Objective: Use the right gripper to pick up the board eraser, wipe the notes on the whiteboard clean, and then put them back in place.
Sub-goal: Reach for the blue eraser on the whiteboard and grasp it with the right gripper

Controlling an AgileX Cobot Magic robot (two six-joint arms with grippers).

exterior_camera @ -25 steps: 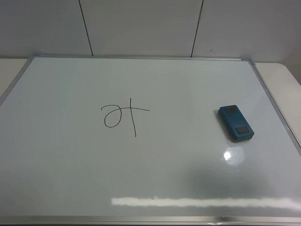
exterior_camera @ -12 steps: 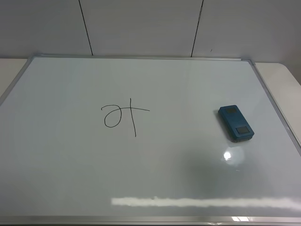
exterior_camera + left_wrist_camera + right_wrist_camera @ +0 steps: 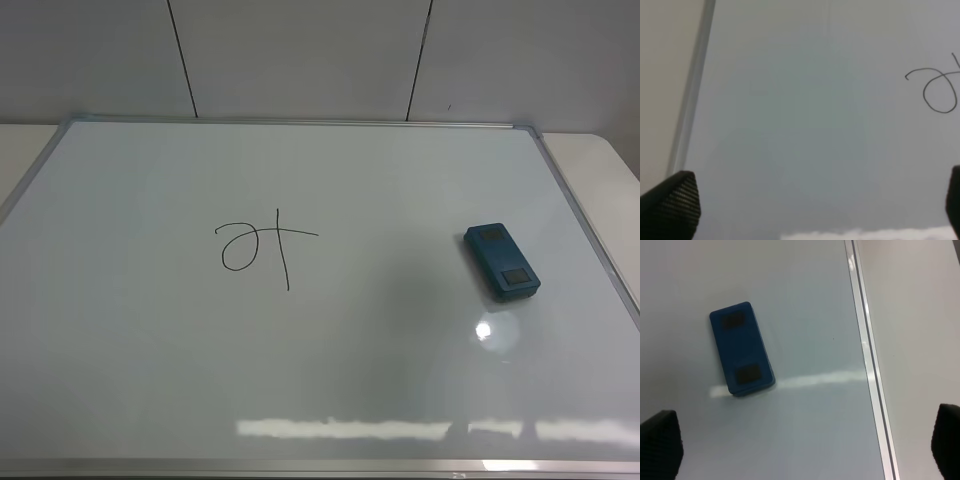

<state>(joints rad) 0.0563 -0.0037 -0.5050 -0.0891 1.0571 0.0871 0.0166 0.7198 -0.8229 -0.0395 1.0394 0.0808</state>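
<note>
The board eraser point(image 3: 501, 262) lies flat on the whiteboard point(image 3: 350, 400), near its right frame, well apart from the notes point(image 3: 262, 250) and skewed to the board's edges. The right gripper point(image 3: 802, 447) hangs above the board near it, jaws spread wide and empty. The left gripper point(image 3: 812, 205) is likewise released. If the jaws descend without matching that skew, they could clip a corner and skid the eraser across the glossy surface.

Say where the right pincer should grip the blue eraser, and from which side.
Probably grip the small blue rectangular board eraser across its two long sides at mid-length, descending from straight above. It lies flat on the glossy white whiteboard, so only its sides are free, and the narrow width suits the open right pincer.
</note>
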